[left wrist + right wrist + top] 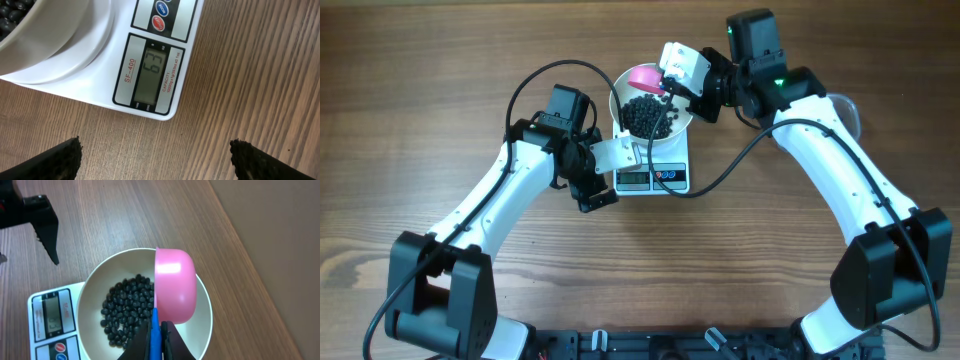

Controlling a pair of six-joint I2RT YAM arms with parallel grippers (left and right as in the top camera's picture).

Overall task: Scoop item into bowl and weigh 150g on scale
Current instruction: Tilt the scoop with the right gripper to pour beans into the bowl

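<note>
Right wrist view: your right pincer [156, 331] clamps the pink scoop [174, 287], mouth turned sideways over the bowl [89, 297]; left pincer [155, 152] stands apart.

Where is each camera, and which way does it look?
Overhead: above the table, facing straight down on the bowl sitting on the scale; the left arm and right arm show.
Left wrist: on the left arm, facing down at the scale's display; the open left gripper frames the bottom.
Right wrist: on the right arm, facing down into the bowl of beans; the right gripper, shut on the scoop, shows.
Shared: both wrist views see the display and bowl.
</note>
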